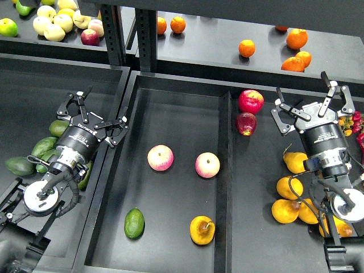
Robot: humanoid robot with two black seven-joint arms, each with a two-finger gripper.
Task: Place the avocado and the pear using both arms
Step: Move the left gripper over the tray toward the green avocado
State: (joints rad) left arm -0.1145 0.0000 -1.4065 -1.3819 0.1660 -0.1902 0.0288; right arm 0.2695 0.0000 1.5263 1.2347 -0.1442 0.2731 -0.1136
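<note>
The bright green avocado [134, 223] lies at the front left of the black centre tray [176, 114]. The pear [202, 230], yellow-orange with a brownish-red blotch, lies to its right near the tray's front. My left gripper [95, 114] hovers over the tray's left wall, open and empty, well behind the avocado. Over the right bin, my right gripper [310, 101] is also open and empty, far back and to the right of the pear.
Two pink-yellow apples [160, 157] [207, 165] sit mid-tray. Dark olive avocados [34, 152] fill the left bin under my left arm. Unblotched pears [289, 190] and two red apples [250, 101] lie right of the divider [226, 170]. Oranges [296, 40] and pale apples [54, 25] rest on the back shelf.
</note>
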